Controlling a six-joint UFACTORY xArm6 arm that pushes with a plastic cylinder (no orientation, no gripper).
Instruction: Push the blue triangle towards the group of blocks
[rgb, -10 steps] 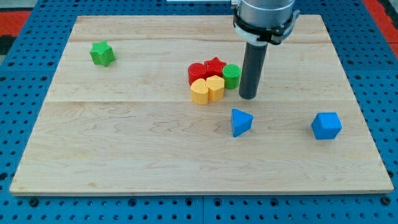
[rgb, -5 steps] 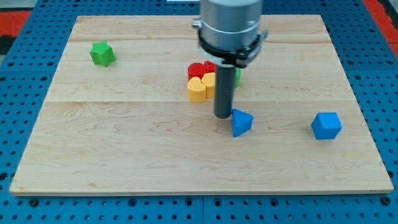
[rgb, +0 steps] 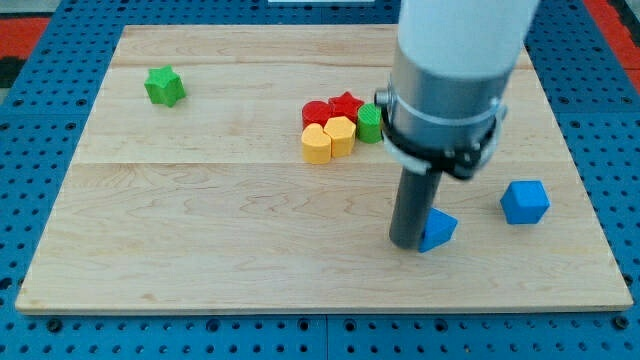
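The blue triangle (rgb: 438, 230) lies low on the board, right of centre. My tip (rgb: 406, 243) stands against its left side, touching it and hiding part of it. The group of blocks sits up and to the left: two red blocks (rgb: 332, 109), two yellow blocks (rgb: 329, 139) and a green block (rgb: 370, 123), packed together. The rod and the arm's body hide the green block's right side.
A blue cube (rgb: 525, 201) sits right of the triangle. A green star-shaped block (rgb: 164, 86) sits alone at the upper left. The wooden board (rgb: 200, 230) ends close below my tip, with blue pegboard around it.
My tip went from right of the group down past the triangle's left side, then lower and to the right. The blue triangle has shifted right and down, away from the group.
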